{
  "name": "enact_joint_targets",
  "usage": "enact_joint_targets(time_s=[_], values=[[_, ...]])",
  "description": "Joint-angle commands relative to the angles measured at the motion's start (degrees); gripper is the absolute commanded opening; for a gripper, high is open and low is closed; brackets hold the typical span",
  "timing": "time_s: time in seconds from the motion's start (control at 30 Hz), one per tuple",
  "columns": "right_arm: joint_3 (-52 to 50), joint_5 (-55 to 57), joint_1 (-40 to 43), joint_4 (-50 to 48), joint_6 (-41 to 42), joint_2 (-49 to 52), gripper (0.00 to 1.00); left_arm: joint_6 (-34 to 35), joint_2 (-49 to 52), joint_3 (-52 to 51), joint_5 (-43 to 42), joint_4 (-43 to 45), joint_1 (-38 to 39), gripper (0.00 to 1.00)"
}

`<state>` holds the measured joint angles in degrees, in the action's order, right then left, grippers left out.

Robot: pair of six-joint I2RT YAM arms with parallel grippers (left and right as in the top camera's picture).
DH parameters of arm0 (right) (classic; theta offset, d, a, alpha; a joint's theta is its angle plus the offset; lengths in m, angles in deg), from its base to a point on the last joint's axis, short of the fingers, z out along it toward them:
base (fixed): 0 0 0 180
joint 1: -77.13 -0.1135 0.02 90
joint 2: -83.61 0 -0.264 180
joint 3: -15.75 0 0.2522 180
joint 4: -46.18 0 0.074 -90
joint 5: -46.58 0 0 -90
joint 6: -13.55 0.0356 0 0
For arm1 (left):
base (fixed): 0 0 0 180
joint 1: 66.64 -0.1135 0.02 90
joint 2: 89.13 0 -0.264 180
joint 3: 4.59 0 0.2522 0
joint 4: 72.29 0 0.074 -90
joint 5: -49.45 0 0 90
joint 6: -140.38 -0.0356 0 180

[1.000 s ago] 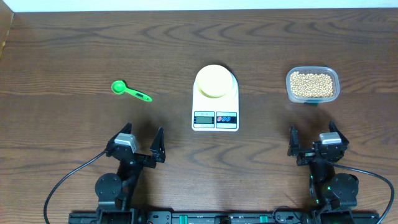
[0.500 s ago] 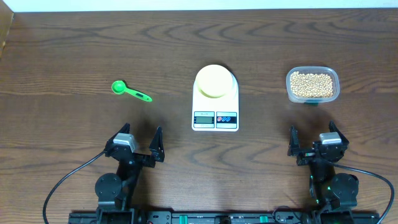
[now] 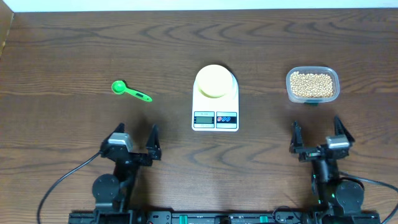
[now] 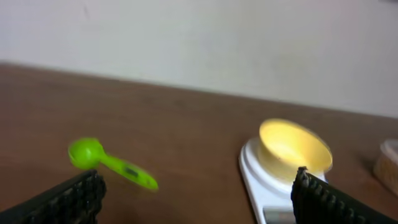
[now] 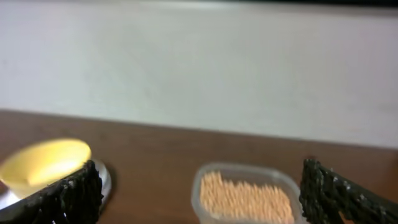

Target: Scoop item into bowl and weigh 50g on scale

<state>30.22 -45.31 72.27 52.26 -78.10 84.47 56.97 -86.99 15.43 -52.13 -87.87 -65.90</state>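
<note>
The pale yellow bowl (image 3: 215,80) sits on the white scale (image 3: 216,118) at the table's middle; both also show in the left wrist view, the bowl (image 4: 292,147) on the scale (image 4: 258,180). The tan beans (image 3: 311,84) fill a clear plastic tub (image 3: 313,70) at the right, also in the right wrist view (image 5: 245,196). A green scoop (image 3: 129,91) lies at the left, also in the left wrist view (image 4: 109,163). My left gripper (image 3: 135,138) is open and empty near the front edge. My right gripper (image 3: 317,132) is open and empty, in front of the tub.
The dark wooden table (image 3: 74,50) stretches behind the objects to a pale wall (image 4: 199,43). Black cables (image 3: 68,177) loop from both grippers back along the arms' outer sides.
Both arms have shifted slightly: the left gripper has moved a little left and forward, the right gripper has lifted and moved forward toward the tub. The objects have not moved.
</note>
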Motion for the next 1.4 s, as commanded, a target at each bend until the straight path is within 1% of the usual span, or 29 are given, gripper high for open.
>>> enact_joint_targets(time_s=[0.0, 0.1, 0.17, 0.23, 0.3, 0.37, 0.43, 0.5, 0.57, 0.63, 0.67, 0.73, 0.8, 0.87, 0.97, 1.03, 1.17, 1.37], values=[[6.14, 1.40, -0.28, 0.04, 1.95, 0.04, 0.99, -6.54, 6.14, 13.51, 6.49, 0.68, -0.35, 0.98], [16.72, 5.01, -0.28, 2.80, -2.29, 4.02, 0.99, -11.30, 18.49, 28.02, 9.53, -2.25, -0.35, 0.98], [25.64, 5.86, -0.28, 4.83, -4.66, 10.23, 0.99, -14.27, 28.65, 39.82, 9.53, -6.93, -0.35, 0.98], [36.00, 6.08, -0.28, 8.74, -4.87, 18.64, 0.99, -16.61, 39.23, 52.39, 9.94, -13.38, -0.35, 0.98], [47.67, 5.75, -0.33, 16.11, -4.81, 28.22, 0.99, -18.01, 49.42, 64.76, 11.74, -20.94, -0.35, 0.98], [59.58, 4.85, -0.68, 26.03, -4.59, 37.81, 0.99, -18.36, 58.16, 75.41, 11.87, -28.15, -0.35, 0.98], [70.79, 3.39, -1.51, 36.41, -4.57, 46.95, 0.99, -18.36, 64.94, 82.86, 11.87, -32.59, -0.35, 0.98], [79.78, 2.08, -2.25, 44.11, -4.59, 54.77, 0.99, -18.36, 69.51, 87.47, 11.89, -38.77, -0.35, 0.98], [85.64, 1.92, -2.34, 47.34, -4.61, 60.76, 0.99, -16.87, 72.11, 88.59, 11.69, -42.36, -0.35, 0.98], [88.78, -0.79, -2.32, 49.09, -2.05, 65.44, 0.99, -17.05, 74.07, 88.54, 11.78, -45.05, -0.37, 0.98], [89.46, -3.48, -2.32, 50.25, 0.00, 67.28, 0.99, -17.03, 75.19, 88.52, 12.31, -46.69, -0.48, 0.98], [89.48, -10.62, -2.32, 50.60, 0.92, 70.25, 0.99, -16.85, 77.75, 88.52, 12.87, -50.75, -1.57, 0.98], [89.48, -14.60, -2.32, 50.53, 1.01, 72.89, 0.99, -14.08, 80.59, 88.48, 15.10, -54.05, -3.93, 0.98], [89.48, -18.47, -2.32, 50.95, 1.62, 75.52, 0.99, -11.52, 83.69, 88.46, 14.95, -55.34, -7.43, 0.98], [89.48, -25.68, -2.78, 52.06, 1.62, 78.09, 0.99, -11.04, 88.37, 88.46, 10.71, -54.14, -12.66, 0.98], [89.48, -28.06, -3.91, 52.85, 1.64, 79.52, 0.99, -11.04, 91.93, 88.46, 8.09, -52.54, -15.52, 0.98], [89.48, -27.69, -6.86, 55.10, 1.62, 80.74, 0.99, -11.02, 98.99, 88.46, 7.67, -49.72, -18.12, 0.98], [89.48, -23.89, -11.47, 57.29, 1.64, 81.31, 0.99, -12.13, 108.30, 88.46, 7.69, -45.55, -17.62, 0.98]])
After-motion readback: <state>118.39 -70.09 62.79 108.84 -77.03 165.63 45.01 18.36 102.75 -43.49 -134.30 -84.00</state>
